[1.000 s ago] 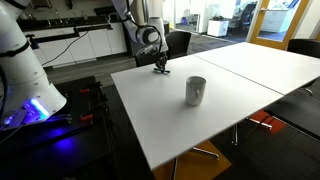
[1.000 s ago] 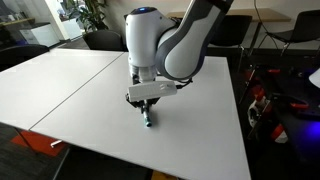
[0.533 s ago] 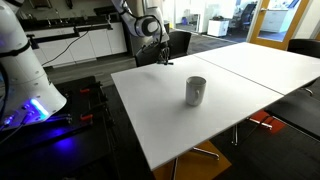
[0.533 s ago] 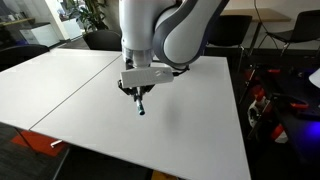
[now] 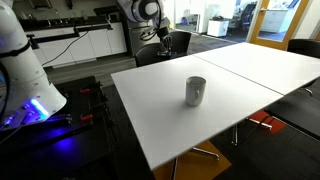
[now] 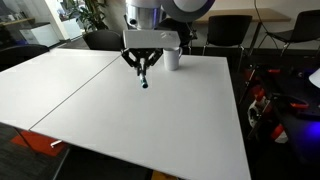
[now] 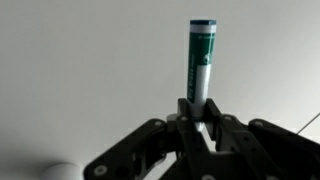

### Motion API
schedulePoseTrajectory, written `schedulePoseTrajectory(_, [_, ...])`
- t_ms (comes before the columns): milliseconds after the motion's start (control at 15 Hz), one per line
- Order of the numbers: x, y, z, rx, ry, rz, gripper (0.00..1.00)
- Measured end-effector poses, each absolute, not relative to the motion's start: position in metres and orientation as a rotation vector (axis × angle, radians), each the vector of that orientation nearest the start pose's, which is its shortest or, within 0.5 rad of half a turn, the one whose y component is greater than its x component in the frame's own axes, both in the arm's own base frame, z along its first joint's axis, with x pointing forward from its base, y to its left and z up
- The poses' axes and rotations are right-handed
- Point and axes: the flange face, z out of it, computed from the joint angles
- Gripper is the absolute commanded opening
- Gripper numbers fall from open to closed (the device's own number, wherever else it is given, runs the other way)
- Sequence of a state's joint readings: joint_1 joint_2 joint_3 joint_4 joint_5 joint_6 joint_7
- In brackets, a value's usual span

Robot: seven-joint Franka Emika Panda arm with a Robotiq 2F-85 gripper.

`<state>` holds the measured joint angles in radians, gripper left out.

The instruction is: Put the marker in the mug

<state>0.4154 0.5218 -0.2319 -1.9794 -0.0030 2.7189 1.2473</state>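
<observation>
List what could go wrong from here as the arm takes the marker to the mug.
1. The gripper pinches the marker near one end. Most of it sticks out in the wrist view, so it might pivot or slip free.
2. The marker hangs below the gripper. If it is carried too low or lowered off-centre, it might strike the mug and tip it.
</observation>
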Motion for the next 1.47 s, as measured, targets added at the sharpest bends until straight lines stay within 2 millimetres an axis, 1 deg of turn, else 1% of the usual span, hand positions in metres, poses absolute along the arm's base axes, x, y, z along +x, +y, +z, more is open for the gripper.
schedulePoseTrajectory(267, [0.607, 0.100, 0.271, -2.680, 1.553, -0.394, 0.05])
schedulePoseTrajectory(467, [0.594, 0.085, 0.301, -2.692, 1.642, -0.421, 0.05])
schedulePoseTrajectory(667, [0.583, 0.069, 0.328, -2.690, 1.765, -0.492, 0.05])
schedulePoseTrajectory(800, [0.577, 0.058, 0.343, -2.678, 1.860, -0.565, 0.05])
schedulePoseTrajectory(933, [0.572, 0.050, 0.352, -2.663, 1.960, -0.634, 0.05])
schedulePoseTrajectory(1133, [0.564, 0.045, 0.358, -2.652, 2.090, -0.718, 0.05])
schedulePoseTrajectory(1333, [0.557, 0.045, 0.361, -2.665, 2.165, -0.796, 0.05])
schedulePoseTrajectory(1467, [0.555, 0.043, 0.362, -2.691, 2.184, -0.861, 0.05])
